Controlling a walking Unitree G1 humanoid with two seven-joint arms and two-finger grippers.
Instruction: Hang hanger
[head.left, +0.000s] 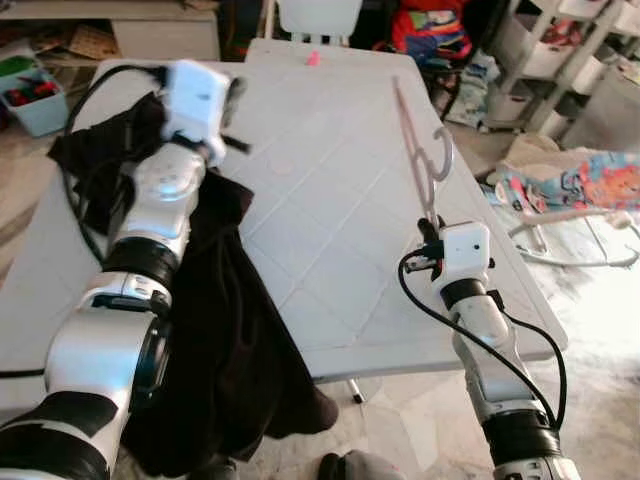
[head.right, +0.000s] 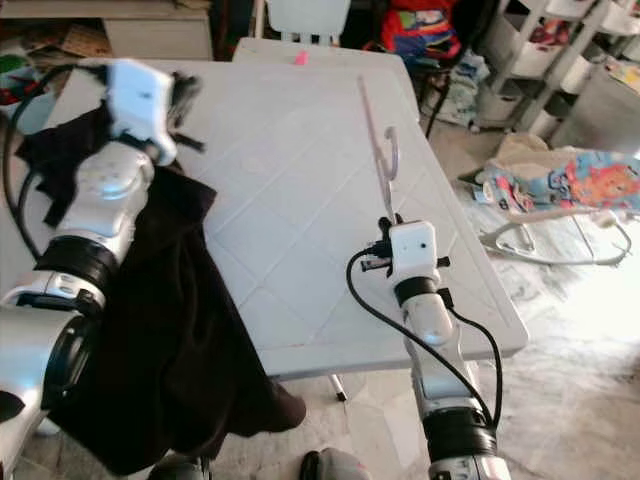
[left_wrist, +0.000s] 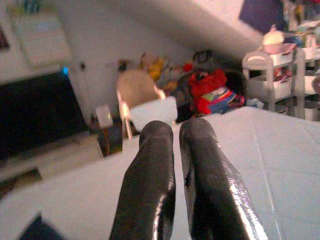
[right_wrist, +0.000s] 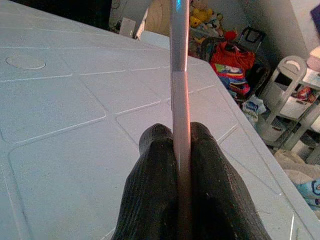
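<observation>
Starting at the left: dark garment (head.left: 215, 330) is draped over the near edge of the white table (head.left: 330, 230), on its left side, and hangs toward the floor, with the left arm raised over it. Left gripper (left_wrist: 176, 150) sits above the tabletop with its fingers (left_wrist: 150, 185) pressed nearly together, a thin slit between them and nothing held. Moving right, a small pink object (head.left: 312, 58) lies near the far table edge, well apart from both arms, in front of a white chair (head.left: 318, 18). Right gripper (head.left: 430, 232) is over the table's right side, clamped on the hanger (head.left: 428, 160); the right wrist view shows both black fingers tight on its thin pale bar (right_wrist: 180, 100). Hanger is lifted off the table, standing up and leaning away from the robot, hook curl visible partway along it. Further right on the floor: a baby bouncer (head.left: 570, 215) and storage shelves (head.left: 560, 50). Progress, my read: pickup is done, hanger is secured in the right claw. Hanging is not done, and I can't make out any rail or hook to hang it on, so finding the target and carrying the hanger there are both still open.
</observation>
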